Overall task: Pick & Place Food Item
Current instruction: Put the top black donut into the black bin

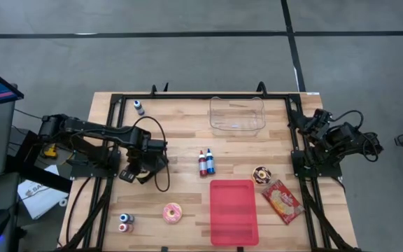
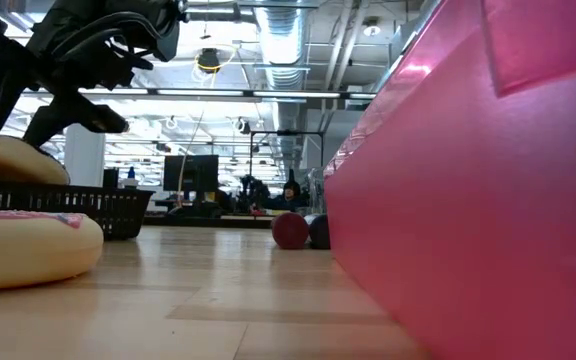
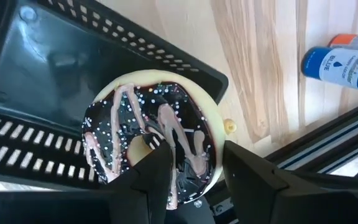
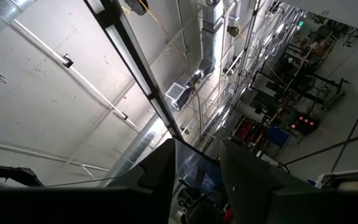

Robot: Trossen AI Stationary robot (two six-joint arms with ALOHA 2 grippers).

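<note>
We saw a wooden table [image 1: 187, 150] framed in black rails on a grey concrete floor, with an open workshop hall behind it in the low view. At the far left, the left arm reached over the table's left side, and its gripper [image 3: 188, 165] was pinching a chocolate-iced doughnut [image 3: 148, 134] with pale drizzle and white sprinkles, one finger through the hole, the other outside the rim. The doughnut hung over the edge of a black slotted basket [image 3: 48, 68]. Near the front left edge lay two small bottles [image 1: 125, 222], and just right of them a pink-frosted doughnut [image 1: 172, 213]. Another small bottle [image 1: 139, 107] stood near the back left. In the middle, a red and a blue bottle [image 1: 206, 163] lay side by side. Behind them sat a clear plastic tub [image 1: 237, 115]; in front, a pink tray [image 1: 233, 211]. Right of the tray sat a second dark doughnut [image 1: 262, 175] and a red snack packet [image 1: 282, 201]. The right gripper [image 4: 197, 168] was parked at the table's right edge, pointing up at the ceiling, its fingers apart and holding nothing.
</note>
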